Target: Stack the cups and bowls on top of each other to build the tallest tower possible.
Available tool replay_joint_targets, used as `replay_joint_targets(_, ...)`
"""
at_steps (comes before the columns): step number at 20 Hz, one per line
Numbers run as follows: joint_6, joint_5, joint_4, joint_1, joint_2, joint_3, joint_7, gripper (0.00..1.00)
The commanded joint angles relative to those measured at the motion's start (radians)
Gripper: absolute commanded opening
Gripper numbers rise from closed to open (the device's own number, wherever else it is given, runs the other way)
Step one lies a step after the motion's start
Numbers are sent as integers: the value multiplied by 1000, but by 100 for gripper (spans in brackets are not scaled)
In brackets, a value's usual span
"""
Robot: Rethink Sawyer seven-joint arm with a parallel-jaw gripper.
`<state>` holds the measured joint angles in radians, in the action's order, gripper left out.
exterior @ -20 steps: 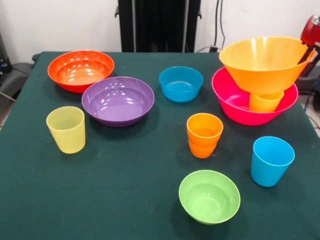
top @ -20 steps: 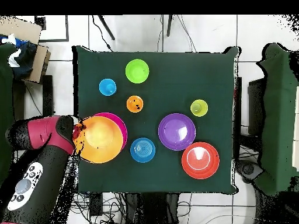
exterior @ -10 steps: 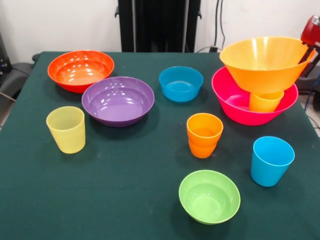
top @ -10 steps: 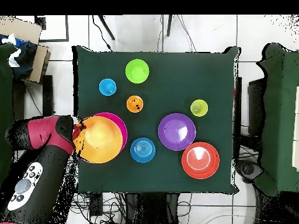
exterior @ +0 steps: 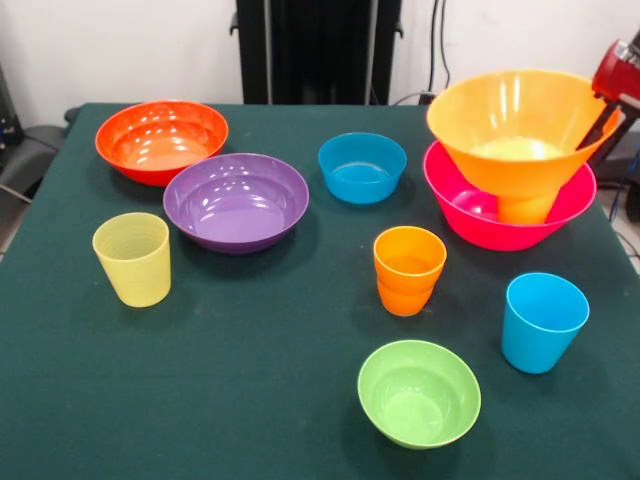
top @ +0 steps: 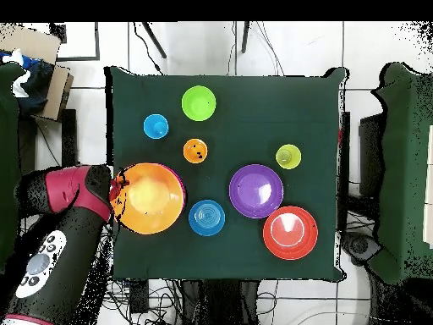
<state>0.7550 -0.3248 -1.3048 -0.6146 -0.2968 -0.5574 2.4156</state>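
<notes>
Left to right in the front view, on the green desk (exterior: 250, 400):

- Near the left edge: pale yellow-green ribbed cup (exterior: 132, 258), upright, alone.
- Toward the far left corner: red-orange bowl (exterior: 161, 140); just beside it, nearer the middle: purple bowl (exterior: 236, 201). Rims close; contact not clear.
- Middle, far side: small blue bowl (exterior: 362, 166), apart from the rest.
- Middle: orange cup (exterior: 408, 269), upright.
- Near edge, in front of the orange cup: lime green bowl (exterior: 419, 392).
- Right of the orange cup, toward the right edge: sky blue cup (exterior: 541, 320), upright.
- Far right corner: hot pink bowl (exterior: 470, 215) flat on the desk, yellow cup (exterior: 526, 207) inside it, large orange bowl (exterior: 512, 122) atop the cup, tilted, open side turned toward the front camera.
- At the right edge: red and black arm (exterior: 620, 70) reaching to the orange bowl's rim; gripper (top: 118, 183) at that rim in the overhead view, fingers closed on it.
</notes>
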Motion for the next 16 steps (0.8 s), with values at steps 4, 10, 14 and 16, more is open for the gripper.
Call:
replay_joint_targets(4, -11, 15, 119, 50, 125, 15, 178, 0)
replay_joint_targets(10, -9, 5, 117, 43, 128, 8, 180, 0)
replay_joint_targets(14, -11, -3, 116, 37, 130, 10, 183, 0)
replay_joint_targets(16, -12, -3, 115, 38, 129, 12, 180, 0)
